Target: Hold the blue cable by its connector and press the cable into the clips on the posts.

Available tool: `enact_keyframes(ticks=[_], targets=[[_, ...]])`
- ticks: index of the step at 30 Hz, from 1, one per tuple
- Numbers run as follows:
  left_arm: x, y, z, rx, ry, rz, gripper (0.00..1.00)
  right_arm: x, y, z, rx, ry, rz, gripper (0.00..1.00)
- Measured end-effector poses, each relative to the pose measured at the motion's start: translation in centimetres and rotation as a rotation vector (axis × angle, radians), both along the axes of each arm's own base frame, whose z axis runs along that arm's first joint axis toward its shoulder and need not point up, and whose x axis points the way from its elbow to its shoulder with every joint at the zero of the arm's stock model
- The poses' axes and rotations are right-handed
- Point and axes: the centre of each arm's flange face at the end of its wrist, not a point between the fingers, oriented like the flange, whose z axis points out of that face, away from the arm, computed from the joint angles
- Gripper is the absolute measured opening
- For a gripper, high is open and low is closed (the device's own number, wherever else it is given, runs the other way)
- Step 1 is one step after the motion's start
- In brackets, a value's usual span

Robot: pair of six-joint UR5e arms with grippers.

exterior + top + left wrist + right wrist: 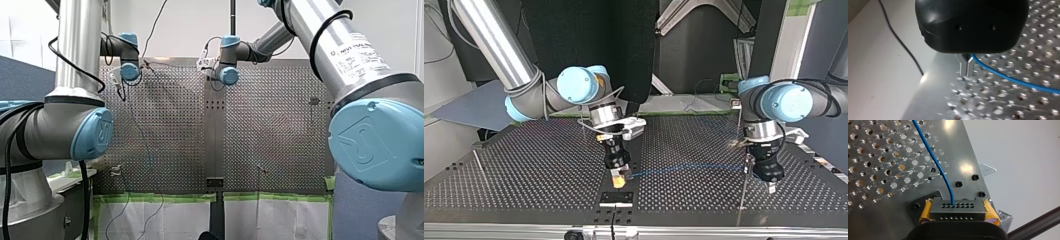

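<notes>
At six o'clock on the table point(524, 165) in the top view, pinching the plug point(958, 208) between the yellow pads point(926, 212) of my right gripper point(619, 181). Trailing the blue cable point(684, 170) from there toward three o'clock, low over the table. Running it at that end past the metal fingers point(963, 67) of my left gripper point(771, 189), drawn nearly together, beside a thin post point(743, 195).

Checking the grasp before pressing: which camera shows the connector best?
The right wrist view: the connector sits clamped between yellow-padded fingers, the blue cable leaving one of its holes. The top view shows my right gripper, but the connector is too small to tell; the front and left wrist views don't show it.
</notes>
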Motion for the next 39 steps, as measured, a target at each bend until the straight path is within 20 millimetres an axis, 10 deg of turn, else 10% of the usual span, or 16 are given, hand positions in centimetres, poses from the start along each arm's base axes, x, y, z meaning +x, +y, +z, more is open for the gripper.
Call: enact_keyframes(ticks=[7,13,33,39], targets=[[0.4,0.1,-0.4,-0.014,0.000,-0.019,0.00,-0.1,0.0,-0.1,0.007,0.010,0.000,0.00],[0.5,0.6,-0.5,-0.054,0.003,-0.044,0.33,-0.1,0.1,-0.3,0.014,0.024,0.004,0.00],[-0.8,2.6,-0.3,-0.249,0.001,0.039,0.54,0.0,0.4,-0.5,0.019,0.034,0.007,0.00],[-0.2,3.9,0.2,-0.268,-0.054,0.004,0.90,0.1,0.5,-0.5,0.021,0.035,0.008,0.00]])
